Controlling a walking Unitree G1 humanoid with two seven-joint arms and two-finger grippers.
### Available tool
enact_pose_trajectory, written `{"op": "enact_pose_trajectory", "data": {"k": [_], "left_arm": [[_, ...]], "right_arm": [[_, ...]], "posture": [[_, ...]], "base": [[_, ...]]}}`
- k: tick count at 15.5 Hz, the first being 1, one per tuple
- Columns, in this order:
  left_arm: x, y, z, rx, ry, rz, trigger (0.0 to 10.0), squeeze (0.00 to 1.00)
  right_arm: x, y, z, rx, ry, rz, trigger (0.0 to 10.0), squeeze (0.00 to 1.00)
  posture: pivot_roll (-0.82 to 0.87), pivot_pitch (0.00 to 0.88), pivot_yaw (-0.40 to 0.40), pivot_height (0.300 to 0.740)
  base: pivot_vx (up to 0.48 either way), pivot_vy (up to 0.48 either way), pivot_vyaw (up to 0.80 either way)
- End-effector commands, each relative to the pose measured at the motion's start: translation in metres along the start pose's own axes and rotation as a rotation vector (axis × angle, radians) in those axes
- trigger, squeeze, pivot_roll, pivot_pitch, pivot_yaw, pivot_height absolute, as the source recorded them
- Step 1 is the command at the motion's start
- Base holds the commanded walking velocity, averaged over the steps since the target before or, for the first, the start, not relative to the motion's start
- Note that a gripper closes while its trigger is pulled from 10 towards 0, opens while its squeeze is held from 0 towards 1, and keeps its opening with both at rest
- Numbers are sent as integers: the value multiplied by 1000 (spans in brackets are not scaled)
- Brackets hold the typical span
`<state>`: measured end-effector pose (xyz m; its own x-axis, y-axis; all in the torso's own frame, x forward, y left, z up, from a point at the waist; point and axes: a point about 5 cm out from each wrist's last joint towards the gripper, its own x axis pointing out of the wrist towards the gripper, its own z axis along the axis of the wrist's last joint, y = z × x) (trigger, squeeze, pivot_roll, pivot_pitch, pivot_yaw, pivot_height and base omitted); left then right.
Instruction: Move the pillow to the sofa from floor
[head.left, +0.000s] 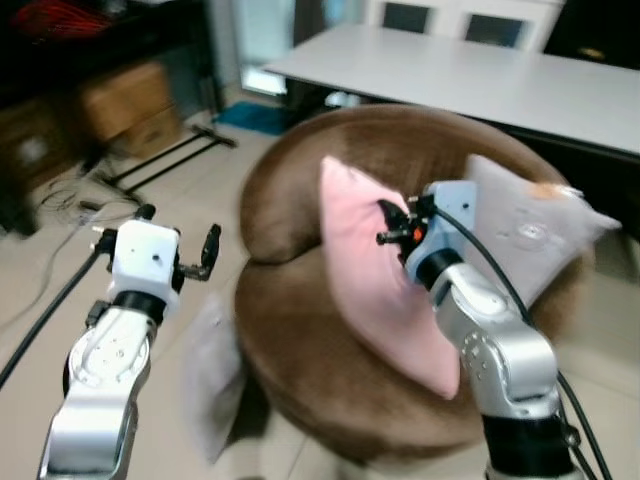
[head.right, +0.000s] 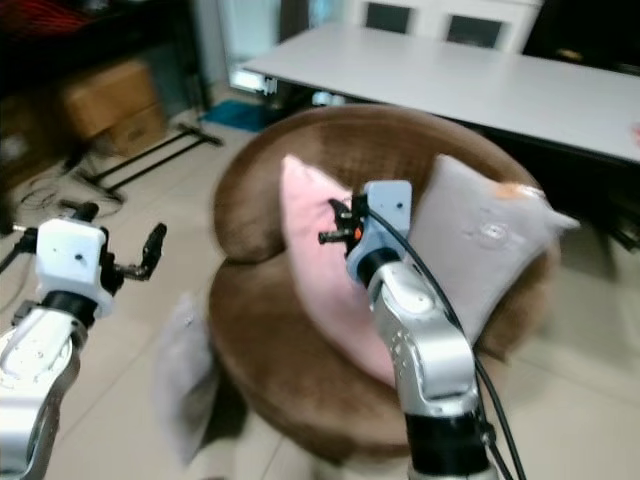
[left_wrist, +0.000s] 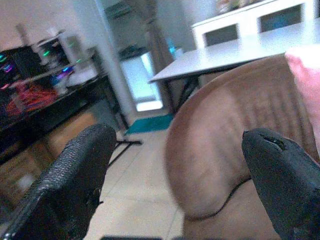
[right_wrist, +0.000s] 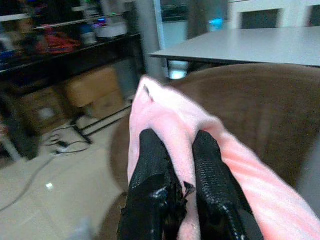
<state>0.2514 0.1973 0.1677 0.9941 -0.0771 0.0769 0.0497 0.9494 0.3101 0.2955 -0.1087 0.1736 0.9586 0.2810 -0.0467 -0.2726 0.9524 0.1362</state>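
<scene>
Pinching pink pillow (right_wrist: 165, 120), right tool (right_wrist: 180, 165)

The floor (head.left: 200, 190) was pale tile, glossy under soft daylight. A long white table (head.left: 470, 75) stood at the far right, with a white cabinet (head.left: 460, 20) behind it. At the far left a dark shelving unit (head.left: 60, 60) held cardboard boxes (head.left: 125, 100), and loose cables (head.left: 75, 200) lay on the tiles nearby. A teal mat (head.left: 250, 118) lay by a bright doorway (head.left: 262, 40).
</scene>
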Motion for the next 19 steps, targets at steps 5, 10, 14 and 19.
{"op": "enact_pose_trajectory", "data": {"k": [5, 10, 14, 19], "left_arm": [[-1, -4, 2, -1, -6, -18, 10000, 0], [-2, -3, 2, -5, -6, -15, 10000, 0], [-2, -4, 2, -6, -8, -21, 10000, 0], [-3, -4, 2, -4, -10, -20, 10000, 0]], "right_arm": [[-1, 2, 9, -11, -44, 26, 10000, 0], [0, 3, 7, -8, -30, 30, 10000, 0], [-1, 4, 7, -15, -35, 39, 10000, 0], [0, 10, 6, -32, -24, 82, 10000, 0]], "posture": [[-10, 0, 17, 740], [-7, 0, 14, 740], [-12, 0, 21, 740], [-7, 0, 17, 740]], "base": [[247, 0, 0], [262, 0, 0], [285, 0, -400], [286, 0, 0]]}}
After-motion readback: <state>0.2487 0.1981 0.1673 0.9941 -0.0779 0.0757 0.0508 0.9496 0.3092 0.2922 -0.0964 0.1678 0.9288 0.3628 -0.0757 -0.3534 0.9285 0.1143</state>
